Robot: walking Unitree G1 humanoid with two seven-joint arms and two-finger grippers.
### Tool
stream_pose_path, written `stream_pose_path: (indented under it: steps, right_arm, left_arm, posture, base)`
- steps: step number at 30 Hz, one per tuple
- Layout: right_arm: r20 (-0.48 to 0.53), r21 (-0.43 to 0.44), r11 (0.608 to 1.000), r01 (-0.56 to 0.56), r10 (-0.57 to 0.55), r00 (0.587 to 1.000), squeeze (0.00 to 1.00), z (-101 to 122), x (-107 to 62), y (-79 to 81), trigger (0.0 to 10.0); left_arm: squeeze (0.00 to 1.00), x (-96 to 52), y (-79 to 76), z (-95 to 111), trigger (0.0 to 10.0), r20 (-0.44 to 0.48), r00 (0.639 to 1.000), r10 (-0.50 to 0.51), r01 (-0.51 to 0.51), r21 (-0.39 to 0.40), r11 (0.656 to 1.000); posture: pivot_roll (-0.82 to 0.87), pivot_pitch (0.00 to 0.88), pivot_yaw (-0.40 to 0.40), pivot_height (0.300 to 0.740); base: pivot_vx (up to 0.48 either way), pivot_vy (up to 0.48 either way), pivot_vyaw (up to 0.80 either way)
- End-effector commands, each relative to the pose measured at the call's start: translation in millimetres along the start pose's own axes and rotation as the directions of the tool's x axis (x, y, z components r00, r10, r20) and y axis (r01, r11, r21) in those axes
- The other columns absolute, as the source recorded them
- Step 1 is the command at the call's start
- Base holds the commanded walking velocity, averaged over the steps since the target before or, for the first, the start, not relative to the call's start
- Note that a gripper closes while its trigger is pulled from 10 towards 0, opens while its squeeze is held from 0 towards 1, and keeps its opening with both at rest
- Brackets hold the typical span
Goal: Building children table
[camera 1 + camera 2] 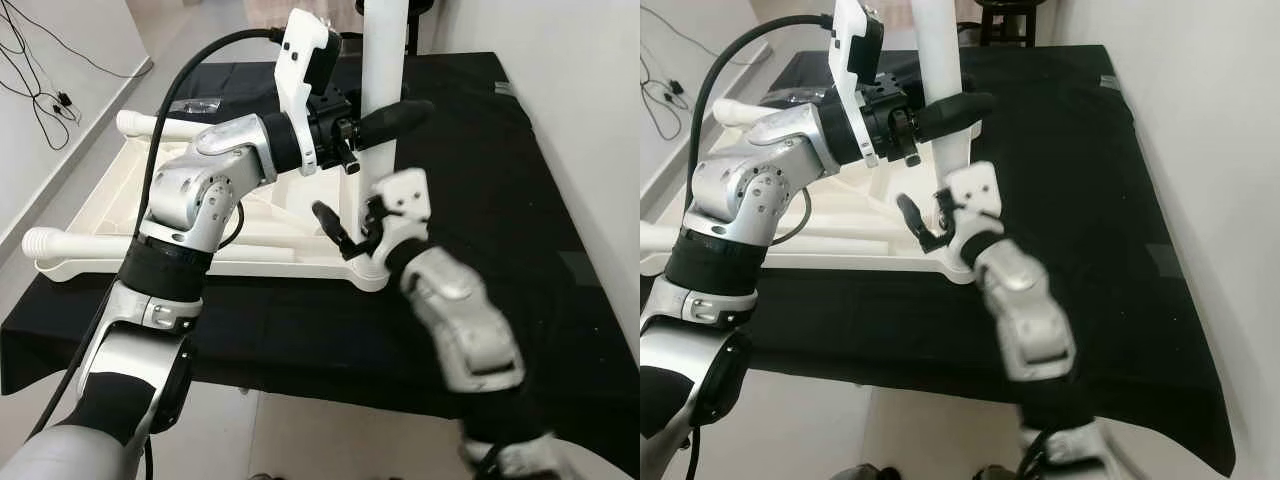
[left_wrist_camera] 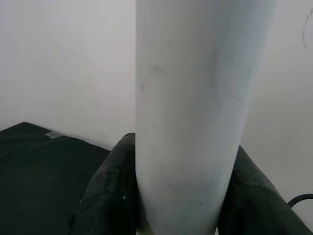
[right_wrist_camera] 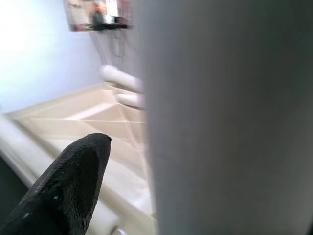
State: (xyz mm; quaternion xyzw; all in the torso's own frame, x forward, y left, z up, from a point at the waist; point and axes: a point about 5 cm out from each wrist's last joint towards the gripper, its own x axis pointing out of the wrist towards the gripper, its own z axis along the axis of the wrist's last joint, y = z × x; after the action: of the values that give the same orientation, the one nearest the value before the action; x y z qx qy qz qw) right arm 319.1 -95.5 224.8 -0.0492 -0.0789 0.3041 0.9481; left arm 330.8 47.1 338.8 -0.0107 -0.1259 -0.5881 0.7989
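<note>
white walls [image 1: 590, 120], black-draped surface [image 1: 480, 200].

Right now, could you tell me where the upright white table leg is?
The table leg stands at the upturned tabletop's near right corner, clamped by the left gripper.

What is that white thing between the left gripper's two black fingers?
A white table leg, standing upright. The left gripper clasps it, one black finger on each side, plainest in the left wrist view.
</note>
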Motion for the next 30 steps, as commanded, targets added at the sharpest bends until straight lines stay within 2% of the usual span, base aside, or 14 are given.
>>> stream_pose_path:
  steps: [1,4,6,11,12,13,17,29,30]
  right_arm:
    - [0.030,0.002,0.991,-0.136,0.135,0.990,0.00,6,6.2,7.1,10.0]
    - [0.026,0.000,0.984,-0.179,0.179,0.983,0.00,7,5.7,1.9,10.0]
    - [0.003,0.000,0.947,-0.320,0.320,0.947,0.00,7,4.6,-9.5,10.0]
    - [-0.011,-0.015,0.932,-0.362,0.362,0.932,0.00,6,4.6,-12.9,10.0]
    - [-0.014,-0.010,0.925,-0.379,0.379,0.925,0.00,5,5.1,-15.1,2.8]
    - [-0.014,0.003,0.918,-0.397,0.397,0.918,0.00,5,5.7,-17.7,0.0]
    - [-0.017,0.021,0.889,-0.457,0.457,0.889,0.00,3,6.7,-23.7,0.0]
    - [-0.042,0.029,0.858,-0.513,0.514,0.857,0.00,-11,11.0,-23.4,0.0]
    - [-0.043,0.038,0.865,-0.501,0.502,0.864,0.00,-14,11.4,-22.3,0.0]
  left_arm:
    - [0.00,6.9,-11.0,-5,0.0,0.009,0.998,-0.067,0.068,-0.042,0.997]
    - [0.00,6.8,-11.2,-5,0.0,0.009,0.998,-0.066,0.067,-0.044,0.997]
    - [0.00,6.3,-11.4,-7,0.0,0.007,0.998,-0.062,0.062,-0.050,0.997]
    - [0.00,6.0,-10.8,-8,0.0,0.008,0.999,-0.053,0.054,-0.054,0.997]
    - [0.00,5.6,-10.3,-8,0.0,0.009,0.999,-0.048,0.048,-0.057,0.997]
    - [0.00,4.9,-9.7,-9,0.0,0.010,0.999,-0.042,0.042,-0.060,0.997]
    - [0.00,3.4,-8.7,-9,0.0,0.013,1.000,-0.029,0.030,-0.065,0.997]
    - [0.00,2.1,-7.3,-10,0.0,0.026,1.000,-0.003,0.005,-0.068,0.998]
    - [1.00,1.4,-5.6,-11,10.0,0.027,0.999,0.020,-0.018,-0.072,0.997]
  posture:
    - [0.04,0.127,0.049,0.740]
    - [0.04,0.126,0.046,0.740]
    - [0.05,0.127,0.042,0.740]
    - [0.05,0.130,0.038,0.740]
    - [0.05,0.131,0.035,0.740]
    - [0.05,0.135,0.031,0.740]
    - [0.05,0.141,0.025,0.740]
    - [0.04,0.146,0.011,0.740]
    - [0.04,0.146,0.011,0.740]
  base:
    - [0.000,0.000,0.00]
    - [0.000,0.000,0.00]
    - [0.000,0.000,0.00]
    - [0.000,0.000,0.00]
    - [0.000,0.000,0.00]
    - [0.000,0.000,0.00]
    - [0.000,0.000,0.00]
    - [0.000,0.000,0.00]
    - [0.000,0.000,0.00]
